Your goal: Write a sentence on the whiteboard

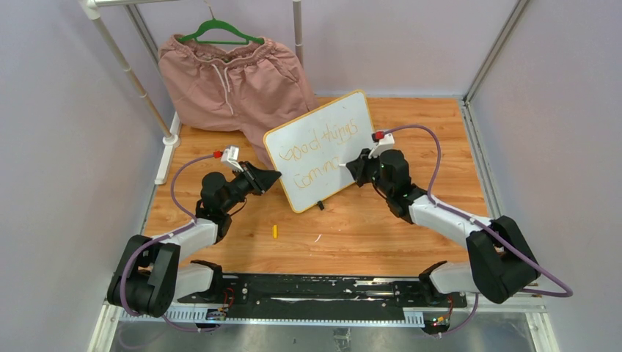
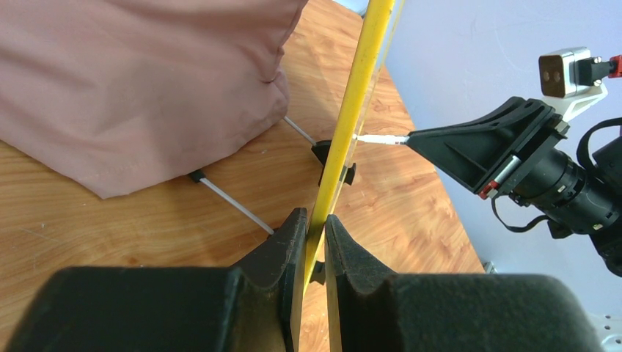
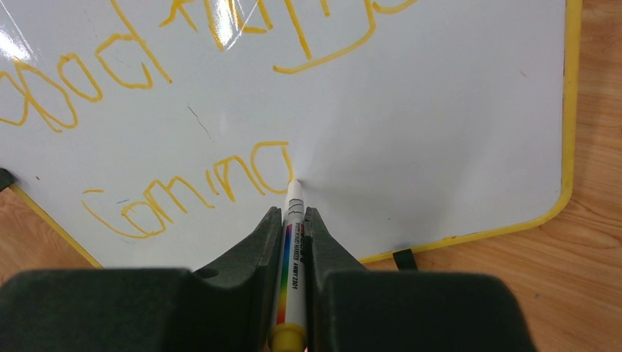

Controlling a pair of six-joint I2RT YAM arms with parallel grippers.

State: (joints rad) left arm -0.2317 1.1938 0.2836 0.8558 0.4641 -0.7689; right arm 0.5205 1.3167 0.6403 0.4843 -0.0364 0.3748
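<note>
**Orange handwriting and a marker label**

The whiteboard (image 1: 328,152) carries the sentence (image 3: 183,192) in orange cursive: "good things" on the upper line and "comin" below, with a last letter only begun. The marker (image 3: 292,242) bears small print: "MARKER" reads, the rest is too small to tell.

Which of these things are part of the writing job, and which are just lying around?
In the job: whiteboard, sentence, marker in right gripper, left gripper clamping the board's edge.
Lying about: pink shorts, green hanger, small yellow piece.
</note>
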